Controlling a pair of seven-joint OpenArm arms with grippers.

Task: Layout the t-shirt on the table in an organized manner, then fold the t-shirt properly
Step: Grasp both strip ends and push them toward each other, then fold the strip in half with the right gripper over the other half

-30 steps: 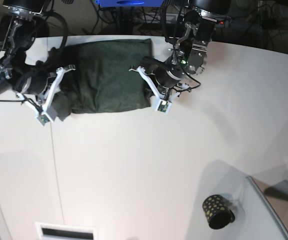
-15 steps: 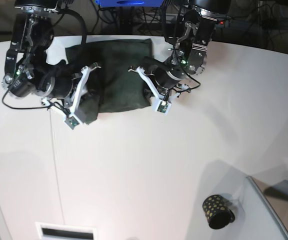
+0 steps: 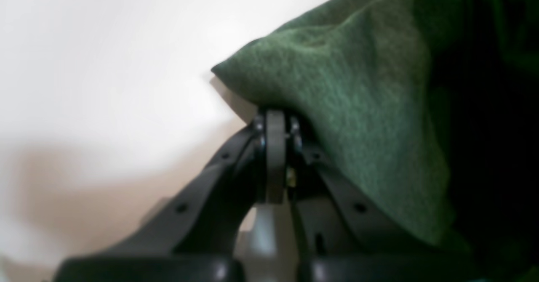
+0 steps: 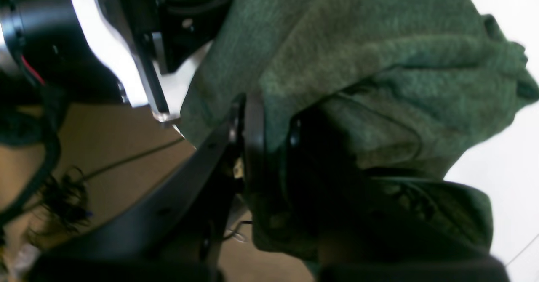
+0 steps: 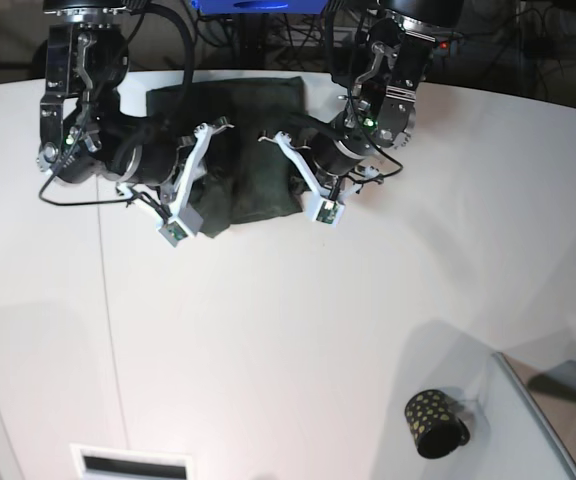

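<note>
t-shirt mid-fold, both arms on the cloth

t-shirt [image 5: 243, 150] sits at the far edge of the table [image 5: 298, 330], bunched into a dark green block between the two arms. right gripper [image 4: 269, 118] is pinching a thick wad of fabric; in the right wrist view cloth wraps over its jaws and hangs below. it sits over the shirt's left part in the base view, so my read is a side fold carried toward the middle. left gripper [image 3: 276, 122] has its jaws pressed together right at the shirt's opposite edge; a fold of cloth lies over the tip, but i cannot tell if any is actually caught between the jaws.

doing this step well, as i judge it:
- keep the carried edge low and taut so it lands flat on the shirt, not in a lump
- left arm should hold its side of the shirt still so the block doesn't slide
- line the carried edge up with the shirt's far edge before letting go
- release only once the cloth rests on the shirt

containers: small black cup [image 5: 435, 423] with gold dots lies well away from the shirt, at the table's near side. its inside isn't visible.
</note>
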